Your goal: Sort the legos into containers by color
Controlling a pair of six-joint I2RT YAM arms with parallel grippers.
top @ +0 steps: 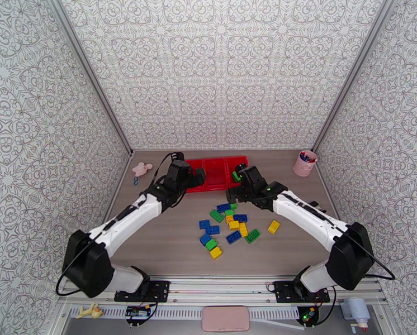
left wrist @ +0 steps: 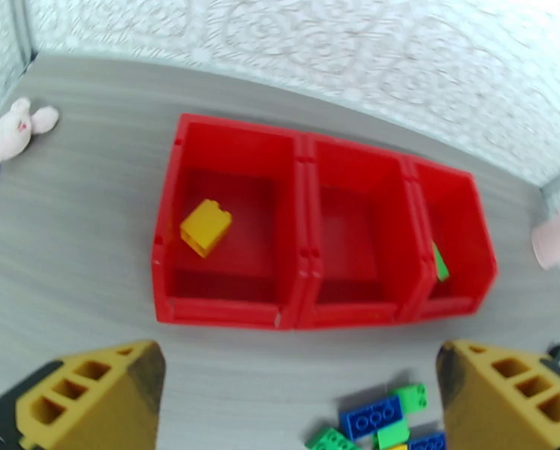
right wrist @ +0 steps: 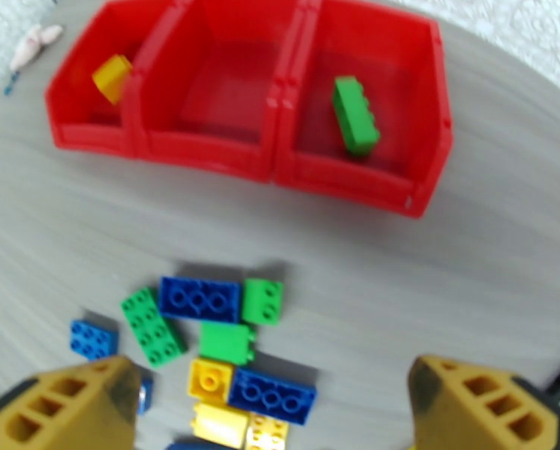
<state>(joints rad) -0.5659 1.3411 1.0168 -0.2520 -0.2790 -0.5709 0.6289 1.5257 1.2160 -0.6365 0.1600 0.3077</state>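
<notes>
Tabletop [top: 175, 247] bears the red tray [left wrist: 304, 219] (yellow brick [left wrist: 205, 227] inside); left gripper [left wrist: 299, 369], right gripper [right wrist: 274, 373] gape empty.

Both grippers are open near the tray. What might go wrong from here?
1. The blue brick and green brick lie edge to edge, so a pinch may catch both colours.
2. The left gripper and right gripper hover close together by the red tray; the arms might clash.

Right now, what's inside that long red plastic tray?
In the red tray, the left compartment holds one yellow plastic brick, the right one green brick, the middle nothing visible. Its near wall hides some floor.
</notes>
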